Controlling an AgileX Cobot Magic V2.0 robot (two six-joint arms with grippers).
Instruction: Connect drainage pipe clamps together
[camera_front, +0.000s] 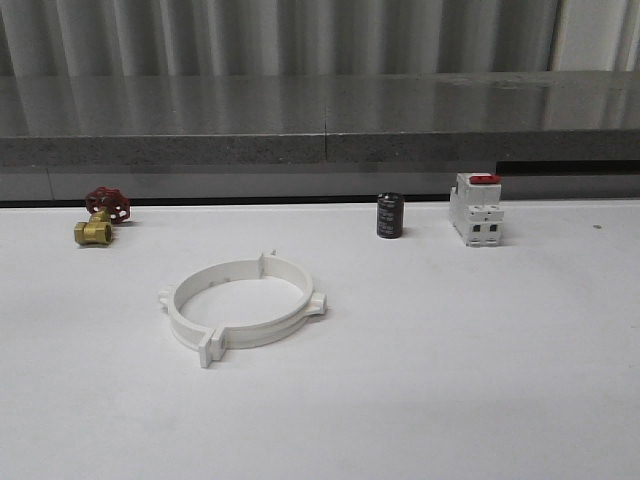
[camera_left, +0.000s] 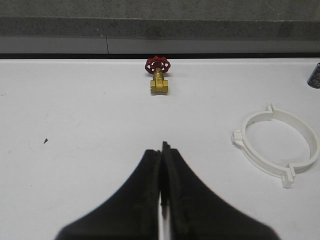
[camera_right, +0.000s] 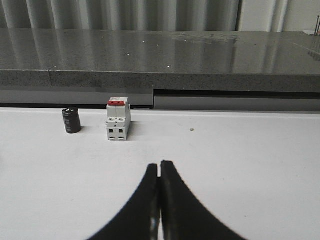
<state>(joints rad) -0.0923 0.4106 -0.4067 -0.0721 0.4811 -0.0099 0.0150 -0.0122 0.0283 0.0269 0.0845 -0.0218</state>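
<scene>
Two drainage pipe clamps (camera_front: 243, 306) lie joined as one flat white ring on the table (camera_front: 480, 350), left of centre; whether the tabs are fully seated is hard to judge. Left gripper (camera_left: 162, 150) and right gripper (camera_right: 159, 167) both have fingers pressed together, holding nothing, above bare tabletop, well apart from the ring

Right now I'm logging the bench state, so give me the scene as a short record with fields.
clamps: two white halves lying together as a ring on the table, nothing holding them
left gripper: shut, empty, short of the valve
right gripper: shut, empty, short of the breaker
valve: back left
capacitor: back, beside breaker
breaker: back right, upright
</scene>
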